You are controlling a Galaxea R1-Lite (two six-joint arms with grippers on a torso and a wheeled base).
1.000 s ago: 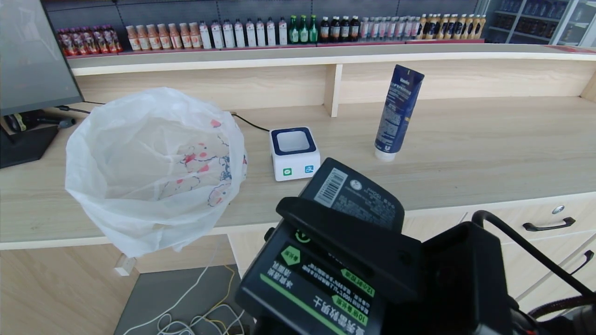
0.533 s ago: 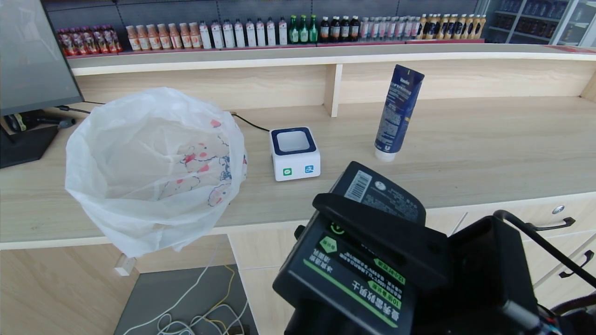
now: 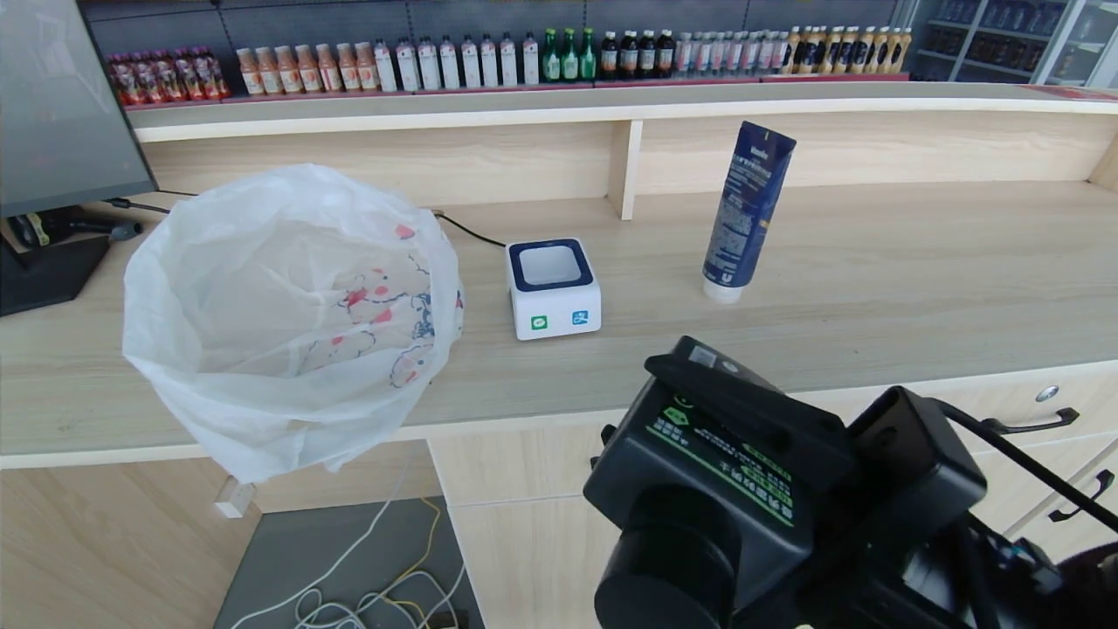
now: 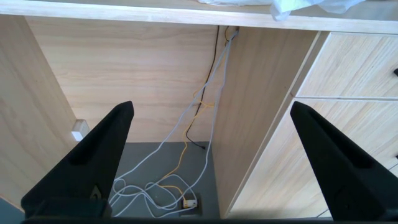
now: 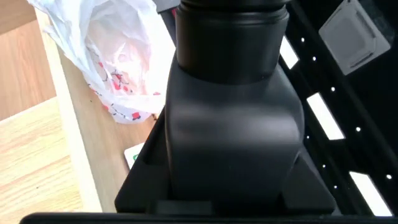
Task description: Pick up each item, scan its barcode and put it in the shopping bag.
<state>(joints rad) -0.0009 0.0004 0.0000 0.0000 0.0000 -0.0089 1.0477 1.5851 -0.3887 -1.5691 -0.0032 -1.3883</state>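
Right end effector (image 3: 751, 419) clamps black bottle (image 3: 690, 498) low before desk (image 3: 873, 288), near scanner (image 3: 552, 286) | left end effector (image 4: 211, 109) spread, empty | left to do, likely: bottle into bag (image 3: 288, 306); blue tube (image 3: 748, 210) upright on desk.

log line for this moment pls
right gripper holds bottle in front of counter | left gripper open, below counter level | bag open, left of scanner | tube upright on counter

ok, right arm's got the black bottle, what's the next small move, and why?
Probably draw the black bottle back to the right, away from the scanner, and turn it over, barcode toward its window: the bottle hangs short of the counter edge, and the window faces up.
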